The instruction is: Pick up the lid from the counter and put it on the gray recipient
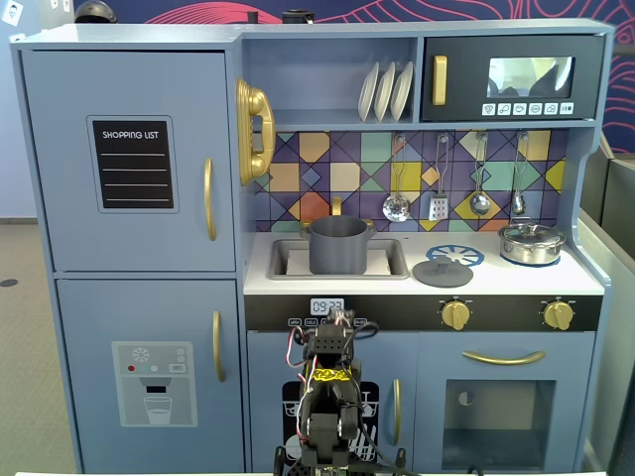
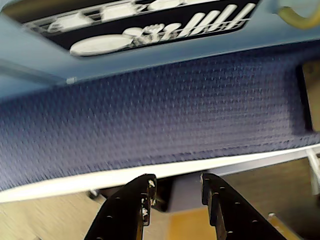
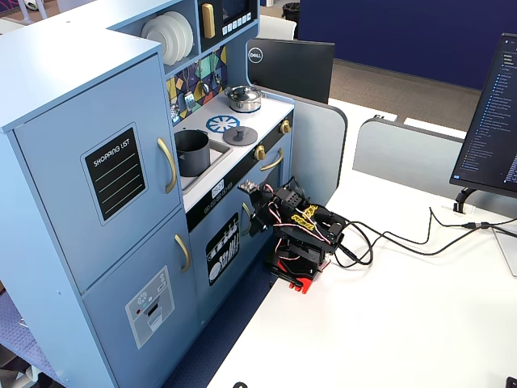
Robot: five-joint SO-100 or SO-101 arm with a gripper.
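Observation:
The dark gray lid (image 1: 443,271) lies flat on the counter just right of the sink, in front of the blue burner. It also shows in the other fixed view (image 3: 240,135). The tall gray pot (image 1: 338,245) stands in the sink, open on top; it shows in the other fixed view too (image 3: 192,152). My arm (image 1: 327,397) is folded low in front of the kitchen, just below the counter. My gripper (image 2: 176,187) points down over the white table edge (image 2: 75,180) at blue carpet. Its jaws stand apart with nothing between them.
A shiny silver pot with its own lid (image 1: 532,242) stands on the right burner. Utensils (image 1: 437,203) hang on the back wall above the counter. The dishwasher door picture (image 2: 145,25) is close in front. Monitors (image 3: 493,113) and cables (image 3: 404,234) are on the white table.

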